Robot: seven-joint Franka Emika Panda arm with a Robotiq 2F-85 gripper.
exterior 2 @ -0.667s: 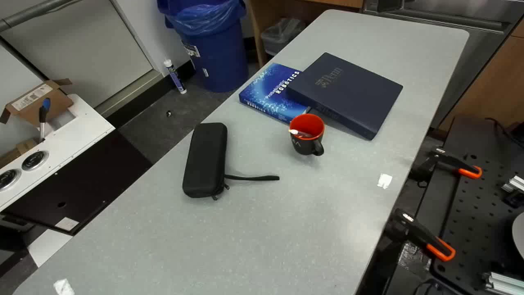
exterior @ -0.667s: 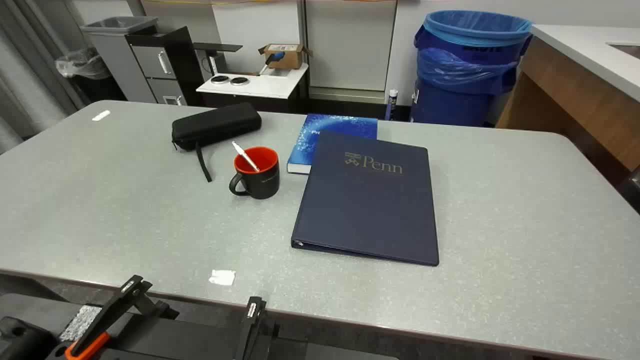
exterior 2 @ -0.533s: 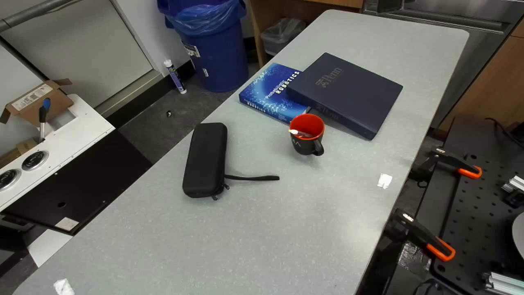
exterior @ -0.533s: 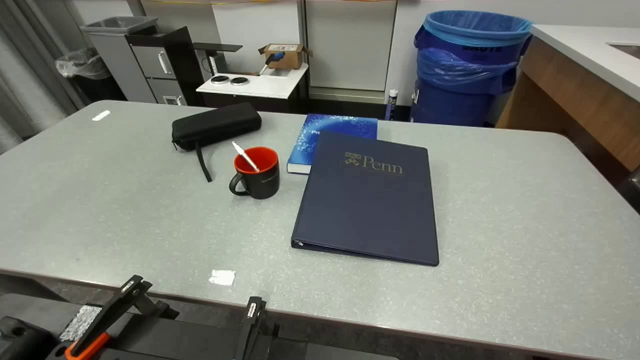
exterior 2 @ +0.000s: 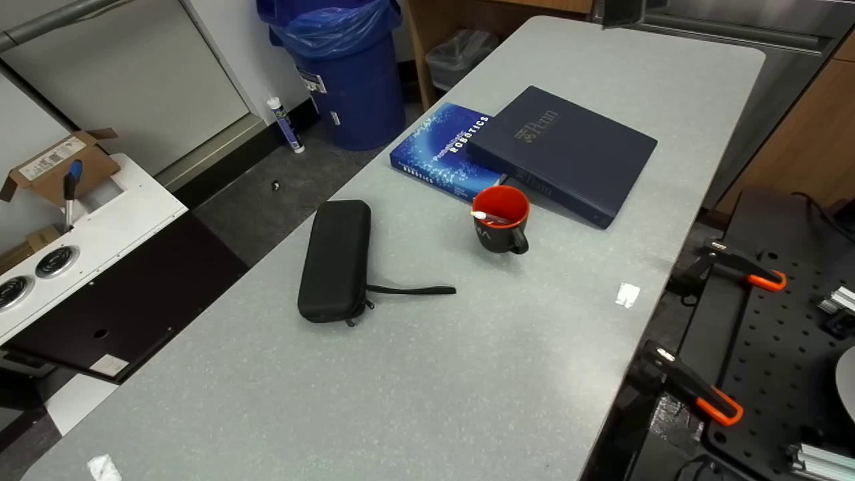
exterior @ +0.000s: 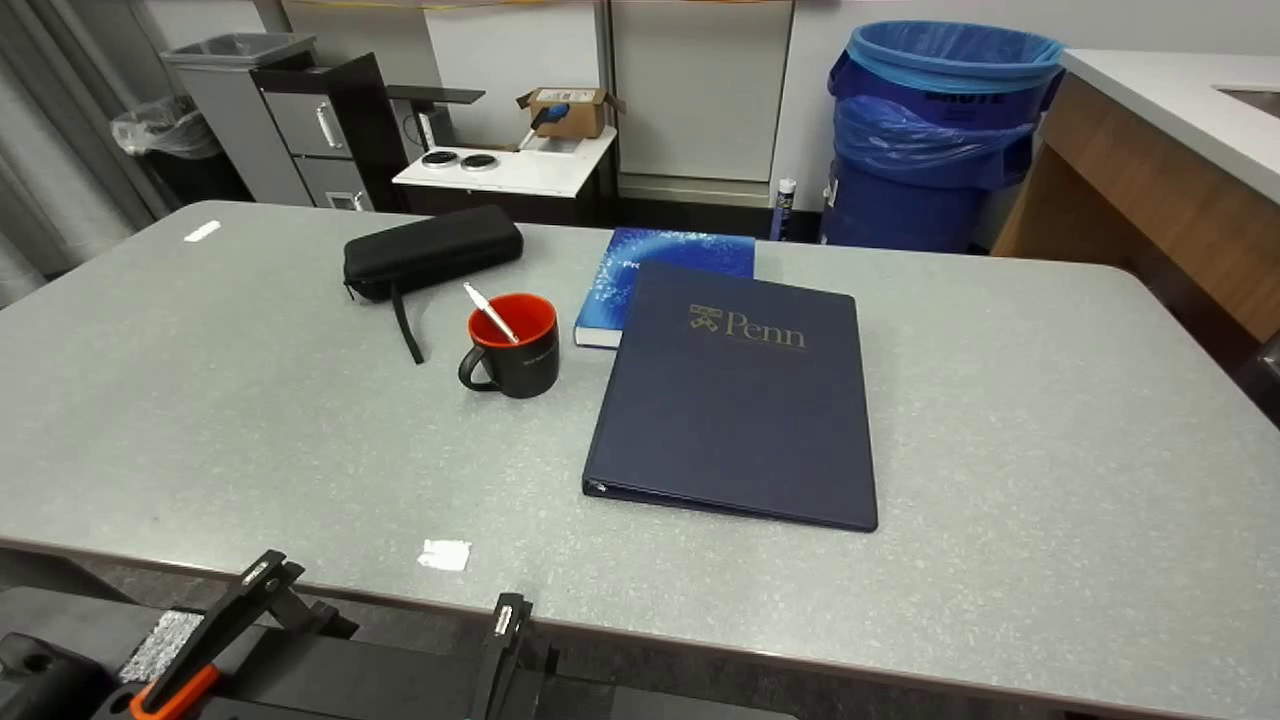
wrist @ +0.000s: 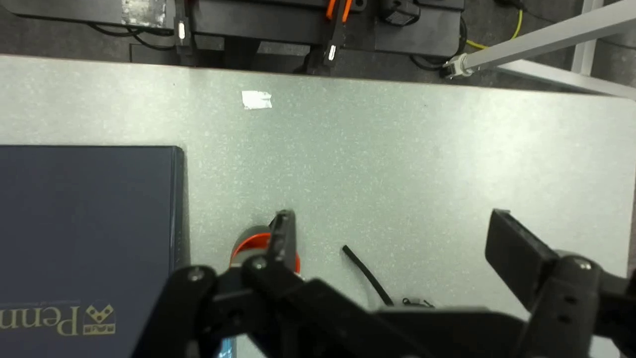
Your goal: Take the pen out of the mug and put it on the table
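Fingers [wrist: 519, 258], spread wide, have shifted; mug [exterior: 524, 370] still holds pen [exterior: 491, 313].

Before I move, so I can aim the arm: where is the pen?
In an exterior view, the pen leans in the mug, its top end past the rim; in that picture it is left of the binder and below the black case.
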